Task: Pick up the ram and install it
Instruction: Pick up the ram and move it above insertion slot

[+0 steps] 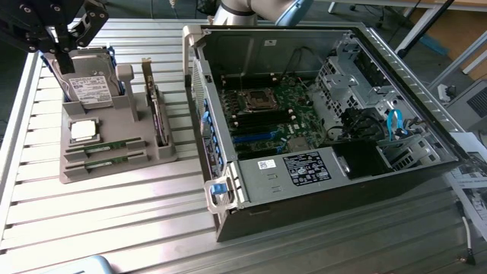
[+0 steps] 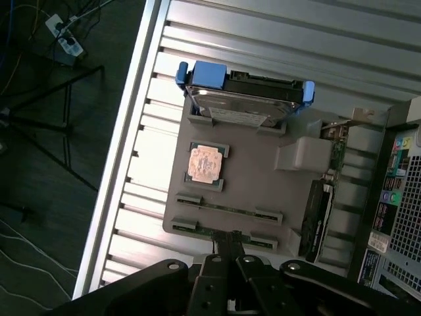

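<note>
Jaws: the gripper (image 1: 65, 60) (image 2: 230, 245) is clenched, its fingers pressed together with nothing between them.
Height: the jaws hang in the air above the grey holder tray (image 1: 114, 171) (image 2: 263, 178), touching nothing.
Ram: the ram (image 1: 102, 164) (image 2: 209, 230) stands on its long edge in the outermost slot of the tray, below the jaws; in the wrist view it is the part closest to the fingertips.
Second stick: a matching ram stick (image 1: 102, 148) (image 2: 227, 208) stands just beside it, parallel, one slot further from the jaws.
Processor chip: the processor chip (image 1: 84, 130) (image 2: 205, 162) sits flat in its recess beyond the two sticks.
Hard drive: the hard drive (image 1: 91, 88) (image 2: 240, 108) stands on edge at the tray's far end.
Expansion card: the expansion card (image 1: 157, 114) (image 2: 316, 220) stands upright along the tray's side towards the case.
Computer case: the computer case (image 1: 320, 177) lies open on its side, well apart from the jaws, with the motherboard (image 1: 281, 114) exposed.
Table: the slatted metal table (image 1: 114, 228) (image 2: 263, 33) carries tray and case.
</note>
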You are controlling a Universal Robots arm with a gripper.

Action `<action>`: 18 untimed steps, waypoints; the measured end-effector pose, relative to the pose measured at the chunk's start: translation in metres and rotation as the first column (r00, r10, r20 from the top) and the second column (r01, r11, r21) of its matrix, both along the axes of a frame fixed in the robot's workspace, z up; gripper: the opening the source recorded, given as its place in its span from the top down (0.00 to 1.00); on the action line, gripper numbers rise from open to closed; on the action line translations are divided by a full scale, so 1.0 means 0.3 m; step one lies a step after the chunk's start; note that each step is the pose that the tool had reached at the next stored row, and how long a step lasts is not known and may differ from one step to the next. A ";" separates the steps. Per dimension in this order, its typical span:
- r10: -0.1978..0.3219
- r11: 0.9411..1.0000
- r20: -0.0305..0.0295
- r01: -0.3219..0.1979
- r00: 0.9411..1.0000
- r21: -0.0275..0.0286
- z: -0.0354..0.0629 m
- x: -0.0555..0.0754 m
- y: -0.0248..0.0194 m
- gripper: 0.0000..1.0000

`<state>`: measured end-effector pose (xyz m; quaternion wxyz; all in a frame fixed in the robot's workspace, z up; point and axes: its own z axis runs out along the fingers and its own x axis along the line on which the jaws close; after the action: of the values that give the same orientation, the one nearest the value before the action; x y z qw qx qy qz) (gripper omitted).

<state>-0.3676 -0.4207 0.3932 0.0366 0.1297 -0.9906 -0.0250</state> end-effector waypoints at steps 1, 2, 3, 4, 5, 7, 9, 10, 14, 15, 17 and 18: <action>0.009 1.000 -0.003 -0.009 1.000 0.000 0.000 0.000 0.000 0.89; 0.010 1.000 -0.004 -0.010 1.000 0.000 0.000 0.000 0.000 0.89; 0.010 1.000 -0.004 -0.010 1.000 0.000 0.000 0.000 0.000 0.89; 0.010 1.000 -0.004 -0.010 1.000 0.000 0.000 0.000 0.000 0.89; 0.010 1.000 -0.004 -0.010 1.000 0.000 0.000 0.000 0.000 0.89; 0.010 1.000 -0.004 -0.010 1.000 0.000 0.000 0.000 0.000 0.89; 0.010 1.000 -0.004 -0.010 1.000 0.000 0.000 0.000 0.000 0.89; 0.010 1.000 -0.004 -0.010 1.000 0.000 0.000 0.000 0.000 0.89; 0.010 1.000 -0.004 -0.010 1.000 0.000 0.000 0.000 0.000 0.89; 0.010 1.000 -0.004 -0.010 1.000 0.000 0.000 0.000 0.000 0.89; 0.017 1.000 -0.004 -0.017 1.000 0.000 0.000 0.000 0.000 0.89; 0.026 1.000 -0.004 -0.026 1.000 0.000 0.000 0.000 0.000 0.89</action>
<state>-0.3675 -0.4207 0.3931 0.0389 0.1424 -0.9887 -0.0248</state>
